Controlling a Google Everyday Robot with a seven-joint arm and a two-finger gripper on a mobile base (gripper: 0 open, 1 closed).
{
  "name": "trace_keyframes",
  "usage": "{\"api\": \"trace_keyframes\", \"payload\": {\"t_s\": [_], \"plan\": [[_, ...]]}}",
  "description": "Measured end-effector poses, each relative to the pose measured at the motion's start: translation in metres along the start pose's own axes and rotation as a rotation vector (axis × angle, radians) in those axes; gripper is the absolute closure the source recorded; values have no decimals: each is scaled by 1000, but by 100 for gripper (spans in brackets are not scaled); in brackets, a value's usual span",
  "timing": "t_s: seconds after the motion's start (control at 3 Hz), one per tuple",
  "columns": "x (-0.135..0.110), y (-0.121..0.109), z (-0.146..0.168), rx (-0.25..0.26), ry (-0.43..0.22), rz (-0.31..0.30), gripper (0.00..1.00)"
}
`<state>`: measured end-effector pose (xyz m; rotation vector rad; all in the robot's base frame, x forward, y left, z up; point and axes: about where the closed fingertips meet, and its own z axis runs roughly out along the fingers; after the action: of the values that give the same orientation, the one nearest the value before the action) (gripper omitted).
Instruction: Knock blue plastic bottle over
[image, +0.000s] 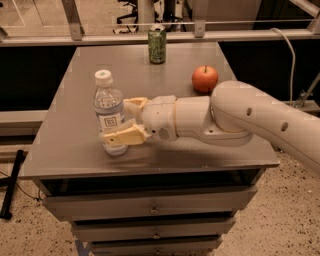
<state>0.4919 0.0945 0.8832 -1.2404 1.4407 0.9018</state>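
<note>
Left of centre, the gripper (116, 121), partly closed, flanks the upright blue plastic bottle (107, 99); probably light and tippy, so push high.

You are operating in an office or lab workspace. Evidence: a grey metal worktable (70, 150) over a bank of drawers (150, 209), speckled hard floor (280, 220), wheeled chair bases (129, 14) beyond a metal rail (240, 35), and a loose cable (290, 55) at right. Your gripper (113, 120) sits over that worktable, fingers partly closed, at the blue plastic bottle (107, 102).
</note>
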Motion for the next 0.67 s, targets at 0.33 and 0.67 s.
{"api": "trace_keyframes", "payload": {"t_s": [0.33, 0.67], "plan": [[3, -6, 3, -6, -24, -6, 62], [-3, -17, -2, -5, -10, -13, 86]]}}
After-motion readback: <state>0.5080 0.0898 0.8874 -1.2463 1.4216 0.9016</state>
